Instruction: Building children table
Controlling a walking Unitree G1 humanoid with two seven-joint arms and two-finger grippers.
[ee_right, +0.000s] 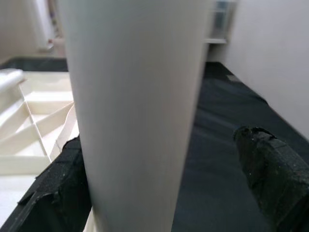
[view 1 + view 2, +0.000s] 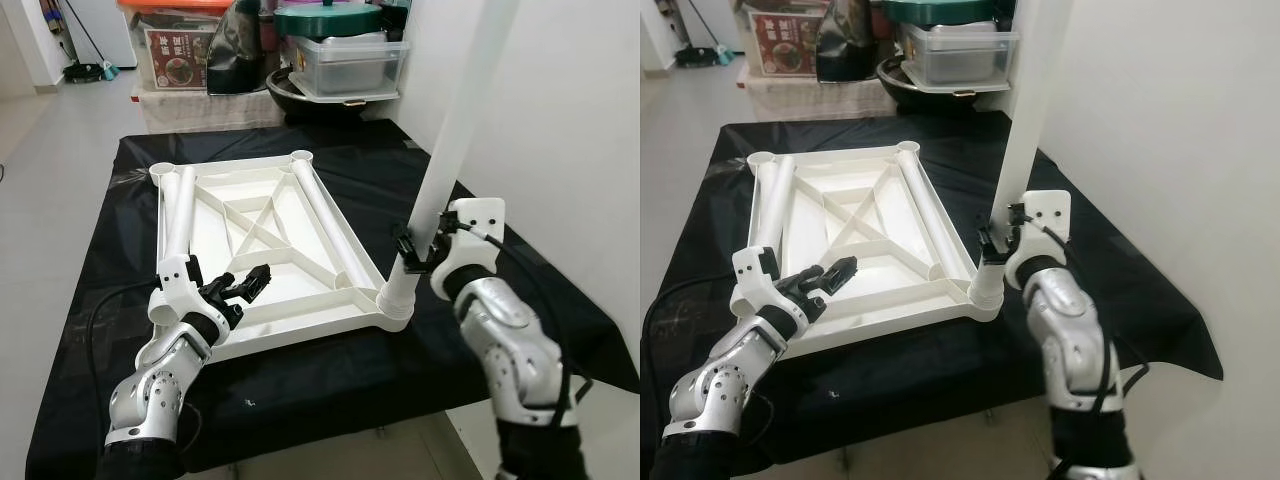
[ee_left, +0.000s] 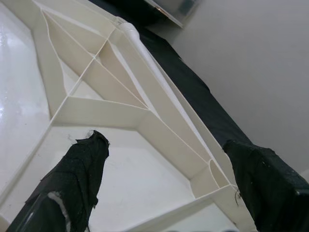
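Note:
The white table top lies upside down on a black-covered surface. One white leg stands upright in the socket at the top's near right corner. My right gripper is open around this leg just above the socket; in the right wrist view one finger is against the leg and the other finger stands off it. My left gripper is open over the near left part of the top, holding nothing. Three more legs lie along the top's long sides.
Clear storage boxes, a dark pan and a printed carton crowd a raised, cloth-covered surface behind the table. A white wall runs close along the right. Open tiled floor lies to the left.

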